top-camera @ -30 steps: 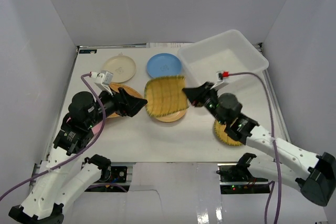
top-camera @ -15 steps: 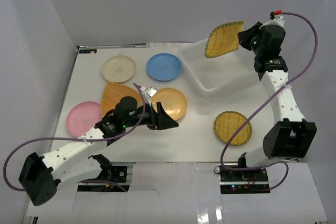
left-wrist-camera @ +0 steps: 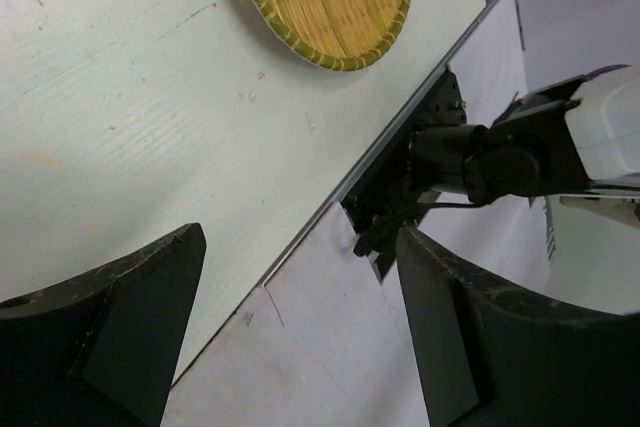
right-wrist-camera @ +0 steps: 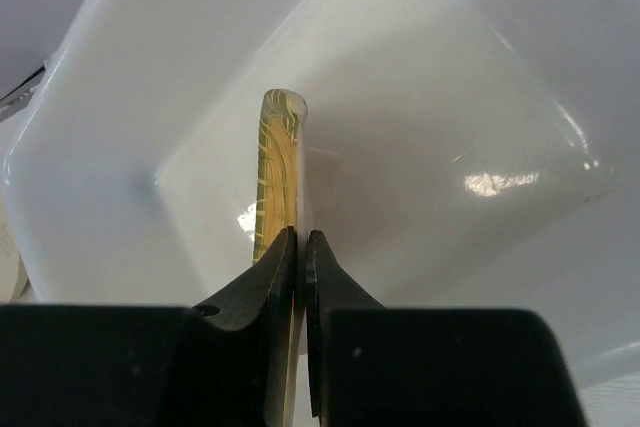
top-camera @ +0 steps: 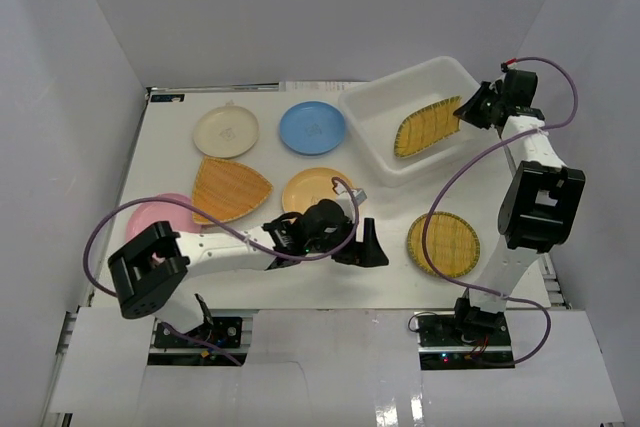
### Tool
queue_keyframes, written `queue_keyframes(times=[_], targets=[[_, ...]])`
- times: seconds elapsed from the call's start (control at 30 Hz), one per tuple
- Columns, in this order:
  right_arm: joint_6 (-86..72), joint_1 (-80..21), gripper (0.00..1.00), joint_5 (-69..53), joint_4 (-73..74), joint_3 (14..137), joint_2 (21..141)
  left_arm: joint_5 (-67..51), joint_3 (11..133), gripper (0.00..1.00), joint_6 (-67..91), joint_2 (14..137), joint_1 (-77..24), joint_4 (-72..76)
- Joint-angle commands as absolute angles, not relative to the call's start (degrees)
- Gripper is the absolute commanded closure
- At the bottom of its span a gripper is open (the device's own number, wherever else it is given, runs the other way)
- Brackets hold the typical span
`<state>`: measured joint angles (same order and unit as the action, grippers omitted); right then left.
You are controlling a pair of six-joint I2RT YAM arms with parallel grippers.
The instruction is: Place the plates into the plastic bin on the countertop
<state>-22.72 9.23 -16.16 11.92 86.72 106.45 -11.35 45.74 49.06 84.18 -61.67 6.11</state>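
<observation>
Grey walls close in a white countertop (top-camera: pixel 395 197), and we read it from the near edge outward. Nearest is the left gripper (top-camera: pixel 370 247), its jaws apart and empty. The round bamboo tray (top-camera: pixel 443 244) lies flat just beside it at 3 o'clock in the overhead view, and ahead at 12 o'clock in its own wrist view. We judge the left gripper the nearer one for that tray. The orange-yellow plate (top-camera: pixel 318 190) sits just behind the wrist at 11 o'clock, with its near rim covered by the left arm. That arm and its cable also cross the pink plate (top-camera: pixel 160 217). Further out lie the fan-shaped bamboo tray (top-camera: pixel 230 189), then the cream plate (top-camera: pixel 226 131) and the blue plate (top-camera: pixel 312 128).

Farthest is the plastic bin (top-camera: pixel 385 107). The right gripper (right-wrist-camera: pixel 300 237) is clamped on one edge of the square bamboo tray (top-camera: pixel 428 127). The tray slopes into the bin, its length running from the claw toward 8 o'clock. The right wrist view shows it edge-on only. We cannot tell whether its lower edge touches the bin floor, so the release height is a guess.
</observation>
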Motion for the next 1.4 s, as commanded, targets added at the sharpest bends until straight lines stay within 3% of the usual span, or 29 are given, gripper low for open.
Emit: queue_keyframes(times=[0.0,0.1,0.17,0.2,0.27,0.43,0.77,0.87,0.97,1.0,1.07,1.1,1.37], targets=[[-22.1,8.6,0.92,-22.8,12.6,91.1,107.2,-5.2,50.4,0.12,47.4,88.1,-63.5,5.7],[-21.0,8.6,0.92,-18.0,18.7,92.4,108.5,-3.1,54.2,0.11,46.5,93.3,-64.2,4.8],[-21.0,8.6,0.84,-12.1,18.5,88.9,106.6,-1.9,57.1,0.11,45.3,97.0,-64.9,4.3],[-21.0,8.6,0.63,-10.7,18.1,87.4,105.9,-1.1,58.2,0.11,44.9,98.3,-65.0,4.0],[-20.9,8.6,0.35,-8.1,16.3,83.3,103.6,-0.9,61.4,0.10,44.3,102.6,-65.1,3.0],[-22.3,8.3,0.18,-6.7,11.3,73.5,96.5,1.8,66.8,0.10,43.9,109.0,-65.7,1.7],[-26.9,6.6,0.10,-13.8,2.5,60.6,75.5,2.4,74.6,0.16,48.4,120.1,-65.8,4.0],[-27.7,6.1,0.09,-15.8,2.1,58.6,69.2,5.1,77.5,0.26,48.5,123.9,-66.2,3.7],[-28.3,5.6,0.09,-18.3,2.3,57.0,64.0,6.8,78.1,0.46,49.1,125.9,-66.3,3.6],[-28.5,5.5,0.09,-19.2,2.4,56.6,62.9,8.0,77.9,0.62,49.4,126.1,-66.3,3.9],[-29.3,5.5,0.09,-20.0,2.0,54.9,59.4,8.9,76.2,0.79,49.7,125.3,-66.3,4.3],[-29.4,5.5,0.09,-20.7,2.0,54.4,58.4,8.8,75.5,0.97,49.7,124.6,-66.3,4.8],[-32.7,5.4,0.04,-26.7,3.9,55.2,49.2,0.4,63.4,1.00,50.1,109.1,-66.4,14.0]])
